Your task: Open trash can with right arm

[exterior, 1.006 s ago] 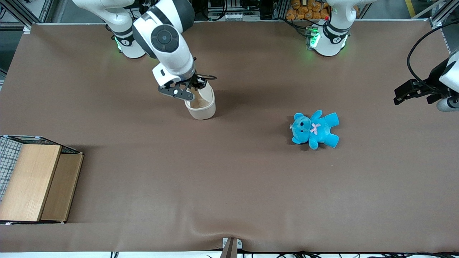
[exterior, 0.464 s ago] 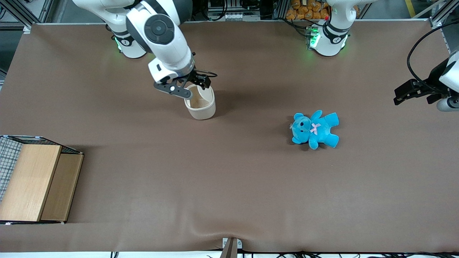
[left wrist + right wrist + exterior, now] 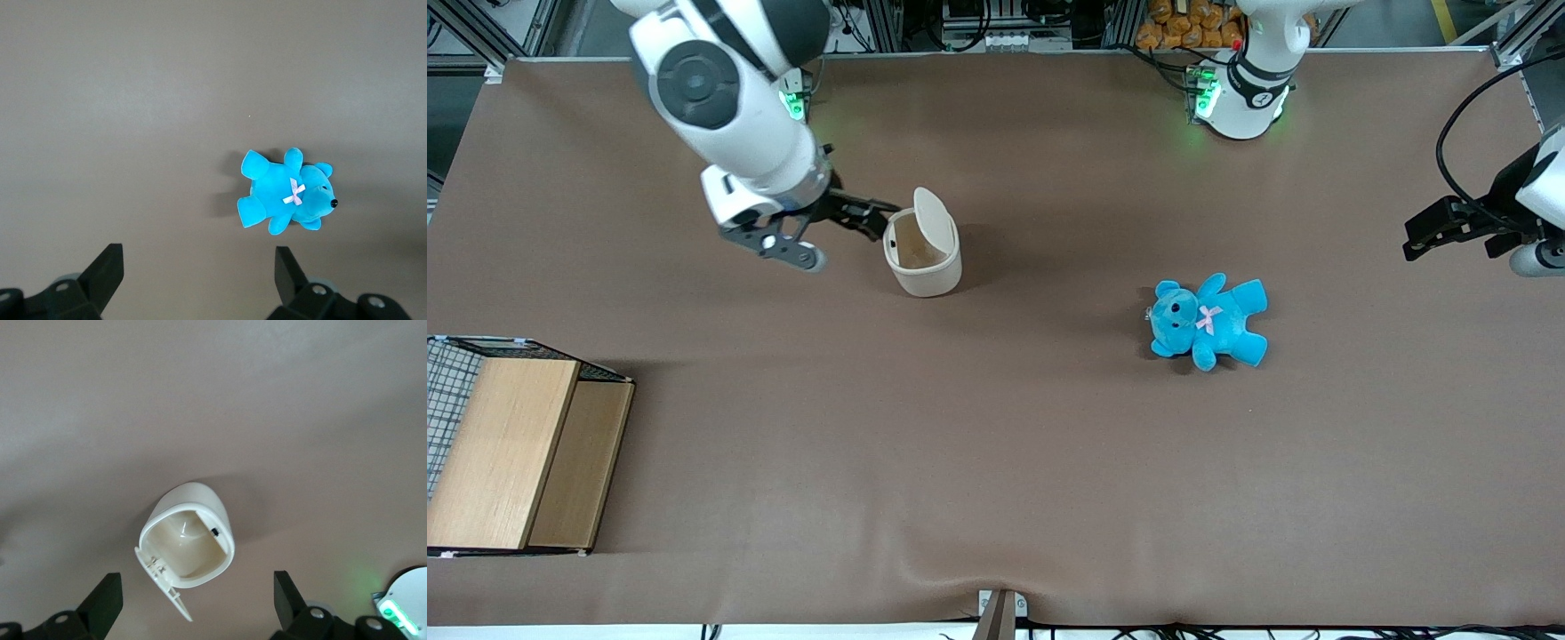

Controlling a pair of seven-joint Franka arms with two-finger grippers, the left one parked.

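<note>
The trash can (image 3: 927,269) is a small cream-white bin standing on the brown table. Its flip lid (image 3: 932,212) stands raised, so the tan inside shows. In the right wrist view the trash can (image 3: 190,543) is seen from above with its lid (image 3: 165,585) hanging open at the rim. The right arm's gripper (image 3: 843,240) hovers beside the can, toward the working arm's end of the table and clear of it. The gripper (image 3: 195,600) is open wide, with nothing between its dark fingers (image 3: 103,597).
A blue teddy (image 3: 1208,320) lies on the table toward the parked arm's end, also seen as the teddy (image 3: 287,193) in the left wrist view. A wooden box with wire mesh (image 3: 516,453) sits at the working arm's end, near the front camera.
The gripper was at the can's rim by the lid. It has since drawn away sideways toward the working arm's end. The lid stays up.
</note>
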